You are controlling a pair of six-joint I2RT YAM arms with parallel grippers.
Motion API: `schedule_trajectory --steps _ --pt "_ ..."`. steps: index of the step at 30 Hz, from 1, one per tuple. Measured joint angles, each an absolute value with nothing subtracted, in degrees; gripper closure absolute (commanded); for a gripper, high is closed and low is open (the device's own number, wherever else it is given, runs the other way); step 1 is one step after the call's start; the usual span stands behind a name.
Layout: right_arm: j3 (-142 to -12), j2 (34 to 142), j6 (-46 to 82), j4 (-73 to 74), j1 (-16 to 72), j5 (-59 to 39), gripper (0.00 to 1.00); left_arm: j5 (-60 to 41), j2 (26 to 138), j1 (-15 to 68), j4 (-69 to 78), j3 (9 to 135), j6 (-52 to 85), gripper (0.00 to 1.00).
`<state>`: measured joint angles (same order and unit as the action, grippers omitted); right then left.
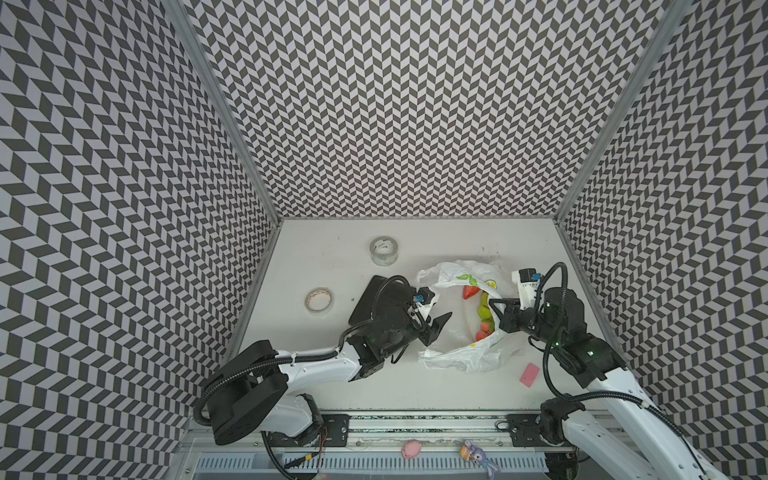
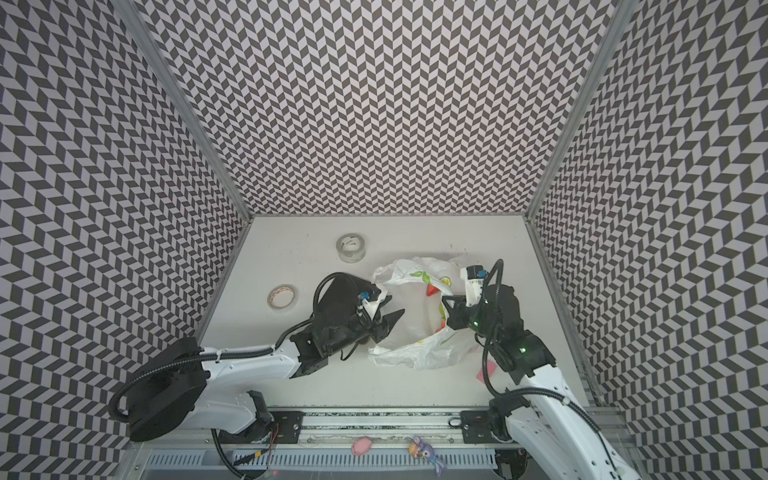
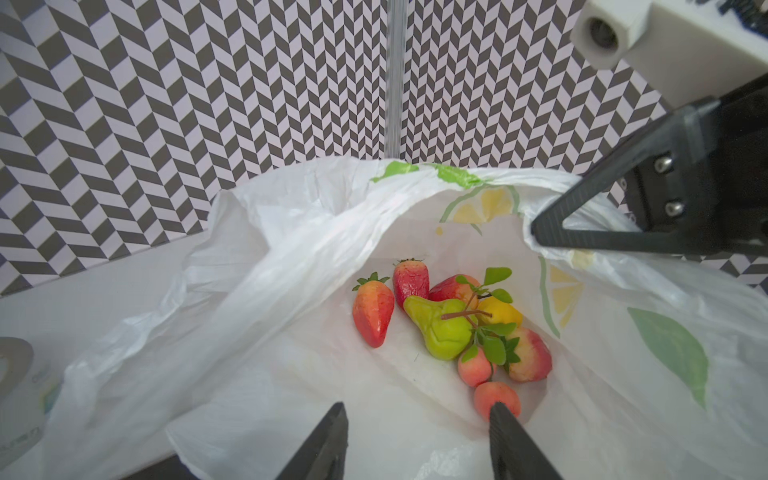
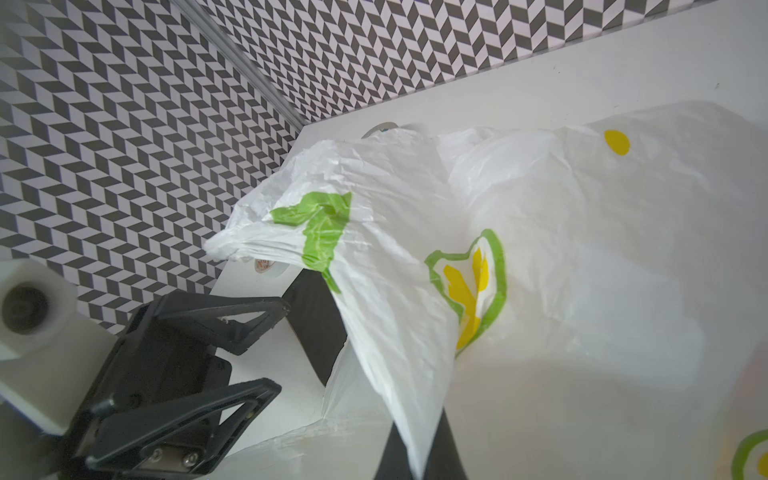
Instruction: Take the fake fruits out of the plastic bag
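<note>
Right gripper (image 3: 540, 235) pinched shut on the rim of the plastic bag (image 3: 291, 257), lifting it so the mouth gapes; left gripper (image 3: 419, 409), jaws parted and empty, sits at that mouth, the fake fruits (image 3: 440, 328) heaped inside just ahead of its tips, probably awaiting a reach-in.

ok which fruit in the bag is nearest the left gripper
The outermost small pinkish-orange peach, right at a fingertip of the open left gripper; the strawberries, green pear and lemon lie deeper in the plastic bag.

fake fruits (image 3: 440, 328) in plastic bag (image 1: 465, 359) on table (image 1: 332, 386), tape rolls (image 1: 383, 250) (image 1: 318, 300) left
</note>
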<state>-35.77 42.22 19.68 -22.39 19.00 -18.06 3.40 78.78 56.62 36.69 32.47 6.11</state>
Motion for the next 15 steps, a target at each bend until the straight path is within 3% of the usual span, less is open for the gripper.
schedule_trajectory --steps 6,15 --pt "-33.71 44.47 26.22 -25.08 19.29 -21.85 1.0 2.46 79.46 59.46 39.7 29.82 6.5 0.5" --pt "-28.77 35.22 37.26 -36.82 19.38 -16.49 1.0 6.09 82.5 68.97 42.44 24.34 8.49 0.52"
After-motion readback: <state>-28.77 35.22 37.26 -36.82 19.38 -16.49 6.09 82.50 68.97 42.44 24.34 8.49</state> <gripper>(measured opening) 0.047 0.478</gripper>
